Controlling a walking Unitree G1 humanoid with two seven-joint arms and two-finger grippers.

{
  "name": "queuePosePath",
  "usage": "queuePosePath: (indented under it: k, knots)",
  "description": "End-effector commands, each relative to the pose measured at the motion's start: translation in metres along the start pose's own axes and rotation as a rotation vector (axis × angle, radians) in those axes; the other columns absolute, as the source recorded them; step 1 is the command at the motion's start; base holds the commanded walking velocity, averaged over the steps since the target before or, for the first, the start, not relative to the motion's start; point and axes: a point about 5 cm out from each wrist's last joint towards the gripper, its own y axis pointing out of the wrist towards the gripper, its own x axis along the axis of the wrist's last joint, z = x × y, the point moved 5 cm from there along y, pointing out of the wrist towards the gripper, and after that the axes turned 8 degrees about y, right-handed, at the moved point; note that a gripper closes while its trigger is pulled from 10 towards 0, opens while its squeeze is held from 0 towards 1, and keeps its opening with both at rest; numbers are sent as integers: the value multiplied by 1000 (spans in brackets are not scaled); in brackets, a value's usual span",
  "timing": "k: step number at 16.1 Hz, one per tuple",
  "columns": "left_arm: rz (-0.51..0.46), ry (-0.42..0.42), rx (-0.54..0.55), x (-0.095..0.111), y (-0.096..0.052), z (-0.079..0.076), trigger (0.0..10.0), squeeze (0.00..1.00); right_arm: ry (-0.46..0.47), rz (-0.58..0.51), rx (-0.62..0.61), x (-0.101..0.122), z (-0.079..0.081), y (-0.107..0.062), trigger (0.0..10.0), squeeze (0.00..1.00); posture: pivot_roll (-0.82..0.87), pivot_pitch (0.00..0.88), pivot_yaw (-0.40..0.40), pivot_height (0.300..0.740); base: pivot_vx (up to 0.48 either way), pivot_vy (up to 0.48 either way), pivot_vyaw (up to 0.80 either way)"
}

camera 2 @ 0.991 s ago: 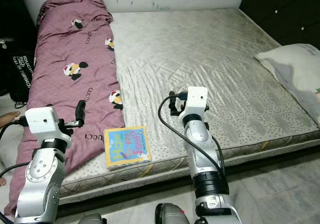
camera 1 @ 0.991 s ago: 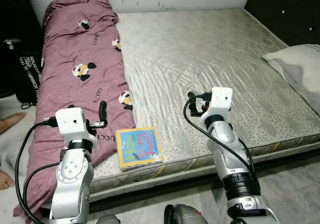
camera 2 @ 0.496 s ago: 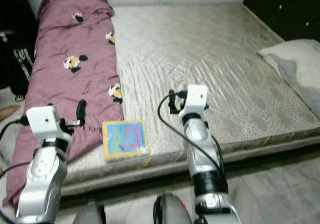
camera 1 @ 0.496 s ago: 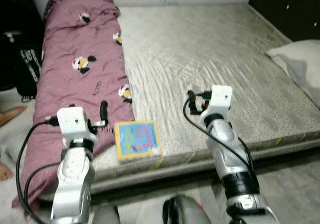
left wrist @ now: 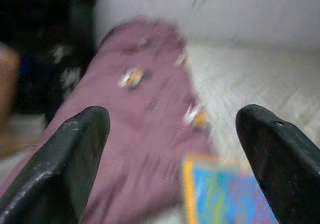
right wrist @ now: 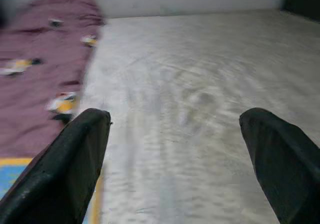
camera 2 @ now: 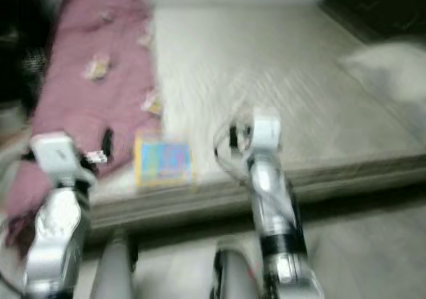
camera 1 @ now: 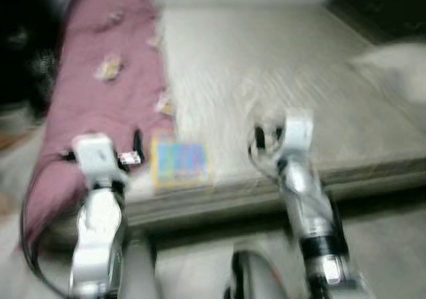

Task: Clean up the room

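The head views are blurred by motion. A blue and yellow picture book [camera 1: 181, 164] lies near the front edge of a bare grey mattress [camera 1: 266, 66]. A maroon quilt with cartoon prints [camera 1: 106, 86] stretches along the mattress's left side, beside the book. My left gripper [left wrist: 172, 169] is open, held low in front of the quilt's near end, with the book [left wrist: 225, 194] just to the right of its fingers [left wrist: 65, 159]. My right gripper [right wrist: 175, 174] is open over the mattress's front part, right of the book [right wrist: 10, 184].
A pale pillow [camera 1: 393, 62] lies at the mattress's right edge. Dark furniture [camera 1: 386, 6] stands at the far right corner and a black bag [camera 1: 26, 66] on the floor left of the bed. Grey tiled floor [camera 1: 386, 246] runs along the bed's front.
The whole picture has shifted and blurred, so the camera is moving. Both arms keep the same pose and both grippers stay open. The book and quilt lie as before.
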Motion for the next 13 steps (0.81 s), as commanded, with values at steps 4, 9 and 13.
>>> queuePosePath:
  k: [4, 9, 13]
  knots:
    - [0, -4, -5, 2, 2, -1, 10000, 0, -8, 18, 12, -6, 3, -2, 10000, 0, 10, 102, -49, 644, 0, 0, 0]
    - [15, -13, 10, -2, 1, 1, 10000, 0, -8, 22, 20, -7, 4, -2, 10000, 0, 9, 103, -51, 618, 0, 0, 0]
    - [10, -11, 13, -1, 1, 3, 10000, 0, -11, 28, 23, -9, 5, -3, 10000, 0, 7, 106, -50, 590, 0, 0, 0]
